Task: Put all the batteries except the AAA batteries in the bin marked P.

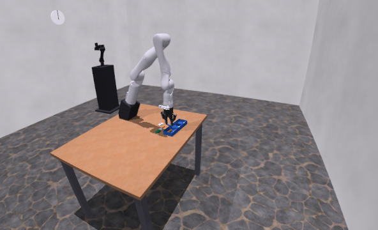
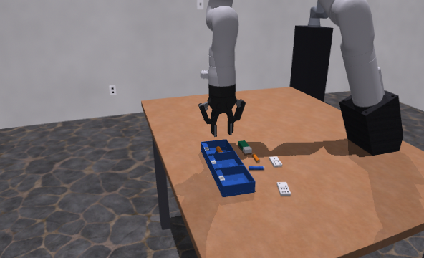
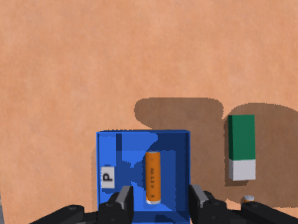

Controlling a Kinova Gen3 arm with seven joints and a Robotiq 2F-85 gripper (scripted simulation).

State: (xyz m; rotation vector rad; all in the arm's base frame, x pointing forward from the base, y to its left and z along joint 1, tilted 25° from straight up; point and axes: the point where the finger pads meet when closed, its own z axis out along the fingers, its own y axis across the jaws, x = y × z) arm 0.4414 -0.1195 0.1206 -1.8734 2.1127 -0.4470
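My gripper is open and empty, a little above the bin marked P. This bin is the end compartment of a blue three-part tray. An orange battery lies in it, between the fingers as the wrist view looks down, but below them. A smaller orange battery lies on the table beside the tray; its print cannot be read. A thin blue cylinder with a pale end, seemingly a battery, lies near it.
A green and white block lies beside bin P. Two white dominoes lie farther from the tray. The other two compartments hold no visible things. Low walls surround each compartment.
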